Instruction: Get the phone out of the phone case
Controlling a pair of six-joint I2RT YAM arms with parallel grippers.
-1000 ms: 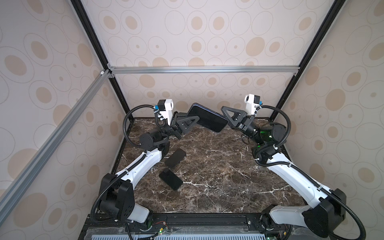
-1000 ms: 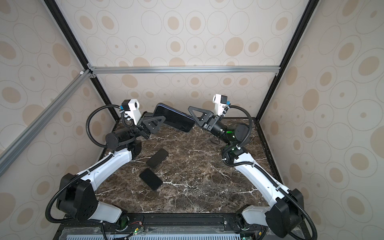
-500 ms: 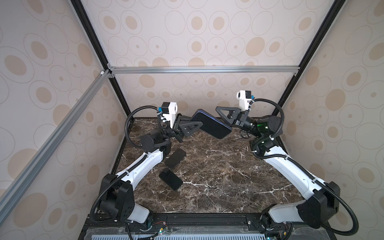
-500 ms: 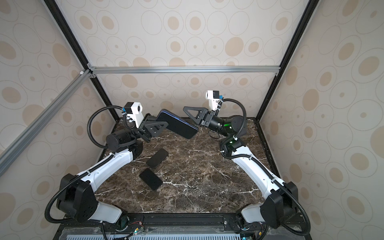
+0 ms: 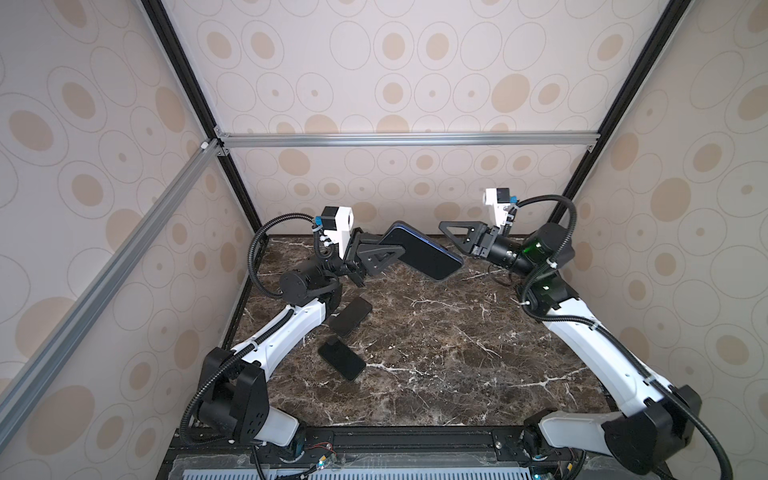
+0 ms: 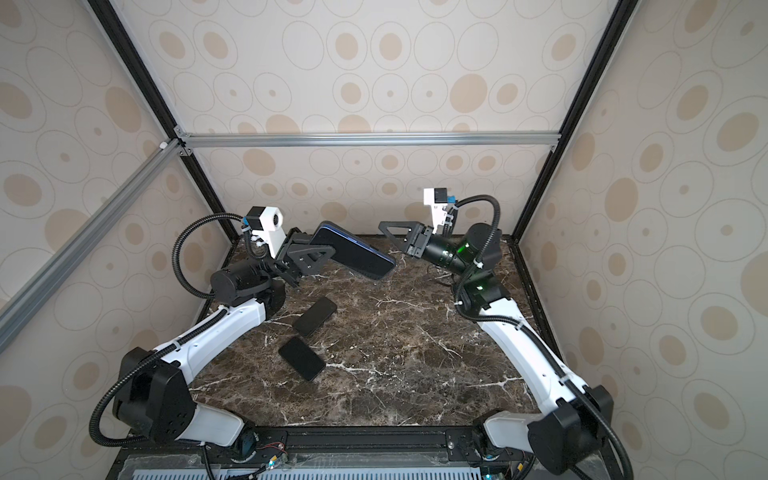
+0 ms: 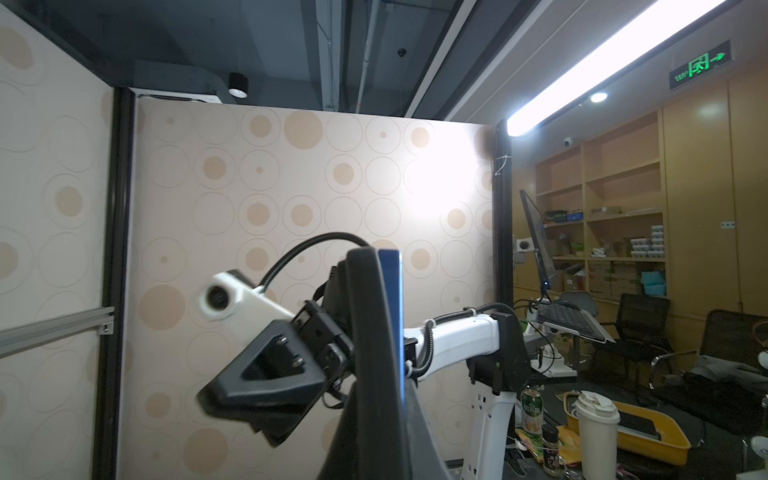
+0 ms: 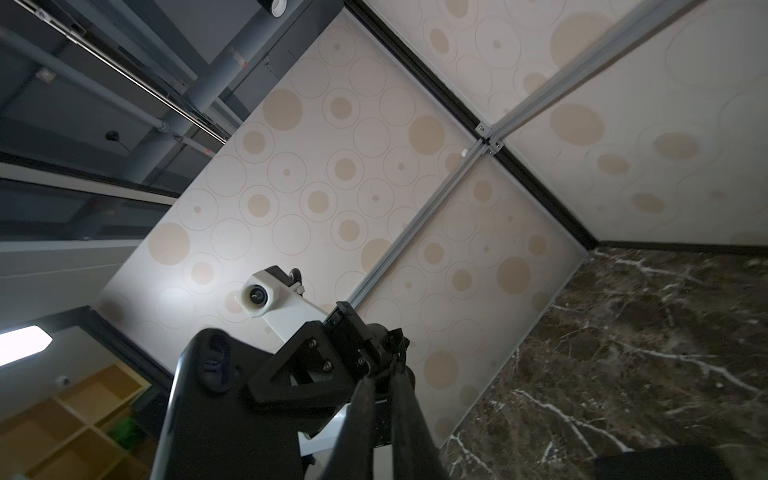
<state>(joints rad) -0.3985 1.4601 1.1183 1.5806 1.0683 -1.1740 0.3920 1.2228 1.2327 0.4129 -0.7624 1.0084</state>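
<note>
The phone in its phone case (image 5: 424, 254) (image 6: 357, 257) is a dark slab with a blue rim, held in the air over the back of the marble table (image 5: 457, 357). My left gripper (image 5: 392, 248) (image 6: 328, 251) is shut on its left end. In the left wrist view it shows edge-on (image 7: 392, 316) between my fingers. My right gripper (image 5: 444, 226) (image 6: 383, 226) hovers to the right of the phone, apart from it, its fingers (image 8: 361, 415) a narrow gap apart with nothing between them. In the right wrist view the case's dark back (image 8: 199, 415) shows.
Two dark flat slabs lie on the table left of the middle, one (image 5: 351, 316) nearer the back and one (image 5: 341, 363) in front of it. Patterned walls and a metal crossbar (image 5: 407, 139) enclose the table on three sides.
My right gripper has come off the phone's right end and moved a little lower, its jaws parting slightly. The left gripper has carried the phone a little toward the front.
</note>
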